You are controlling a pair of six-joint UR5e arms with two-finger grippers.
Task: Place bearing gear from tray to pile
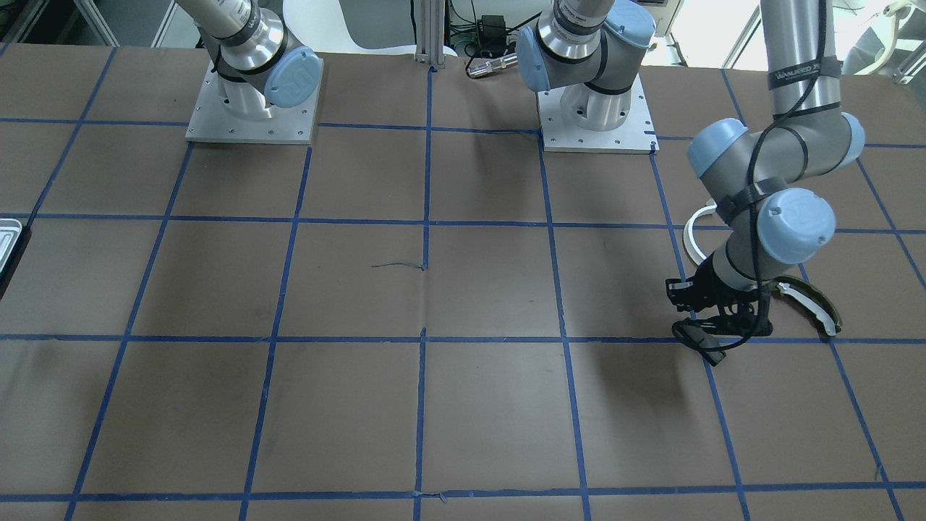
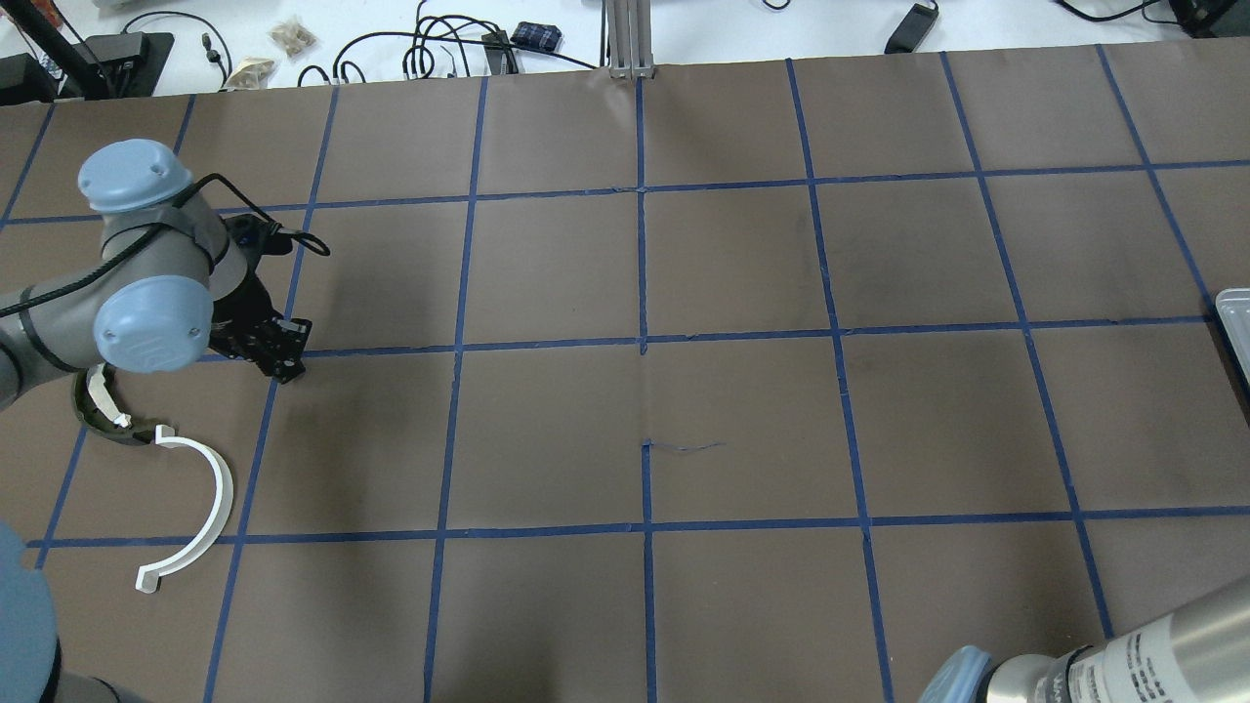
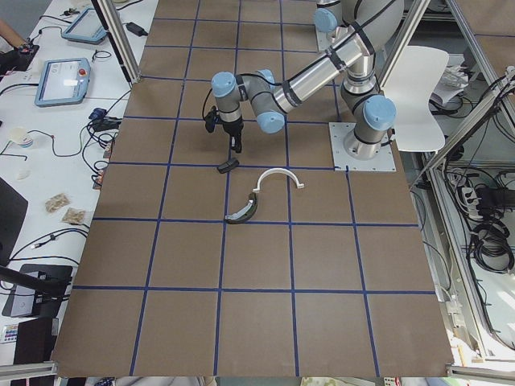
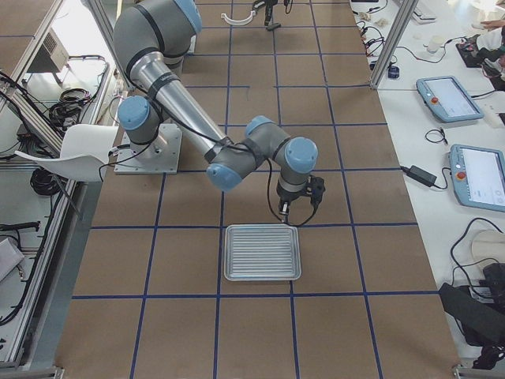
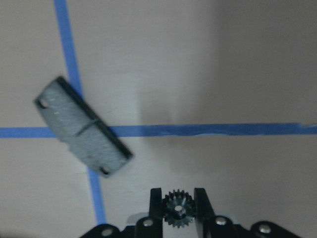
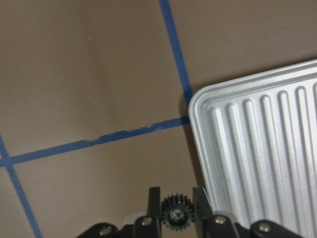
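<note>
The left wrist view shows my left gripper (image 5: 178, 191) shut on a small black toothed bearing gear (image 5: 178, 209). It hangs above the table beside the pile's black oblong block (image 5: 81, 126). The pile also holds a white half-ring arc (image 2: 200, 508) and a dark olive curved piece (image 2: 93, 415). The right wrist view shows my right gripper (image 6: 176, 191) shut on a like gear (image 6: 176, 214) next to the corner of the silvery ribbed tray (image 6: 257, 148). The tray (image 4: 262, 253) holds nothing.
The brown table carries a grid of blue tape lines (image 2: 642, 342). The two arm bases (image 1: 249, 108) stand at the robot's edge. Cables and small devices (image 2: 469, 49) lie past the far edge. The tray's corner shows at the table's right end (image 2: 1235, 312).
</note>
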